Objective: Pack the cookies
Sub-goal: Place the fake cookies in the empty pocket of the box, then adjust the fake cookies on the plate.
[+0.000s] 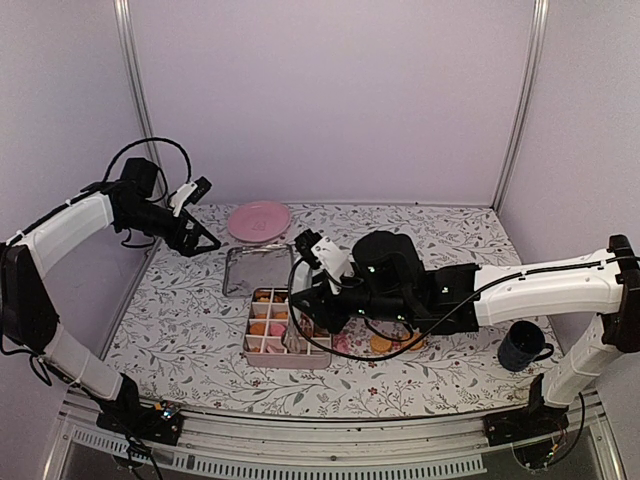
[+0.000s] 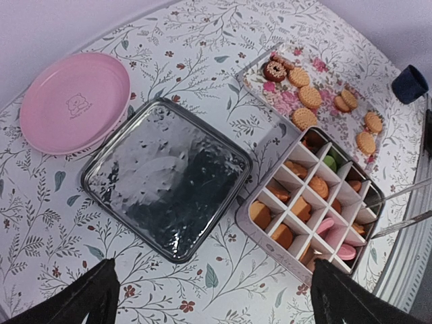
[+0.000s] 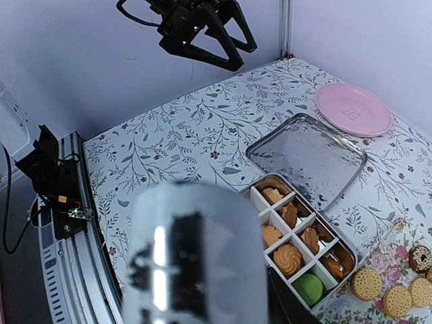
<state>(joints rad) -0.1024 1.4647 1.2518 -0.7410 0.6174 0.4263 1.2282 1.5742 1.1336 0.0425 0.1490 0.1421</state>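
Cookies [image 2: 291, 210] fill a divided tin box [image 2: 264, 237], among them a green one [image 3: 310, 289] and pink ones [image 2: 345, 252]. More round cookies [image 2: 310, 97] lie loose on a floral tray [image 2: 260, 74] beside it. My right gripper [image 1: 318, 300] reaches over the box [image 1: 250, 345], shut on metal tongs [image 3: 196, 256] whose blurred handle hides its fingers. The two thin tong tips [image 2: 399, 194] stand apart over the box's front side, nothing visible between them. My left gripper [image 2: 216, 307] hangs open and empty, raised over the table's back left [image 1: 195, 240].
An upturned metal lid [image 2: 169, 175] lies just behind the box. A pink plate [image 2: 74, 101] sits at the back near the wall. A dark blue cup [image 1: 522, 345] stands at the right by the right arm's base. The table's front rail carries cables [image 3: 57, 189].
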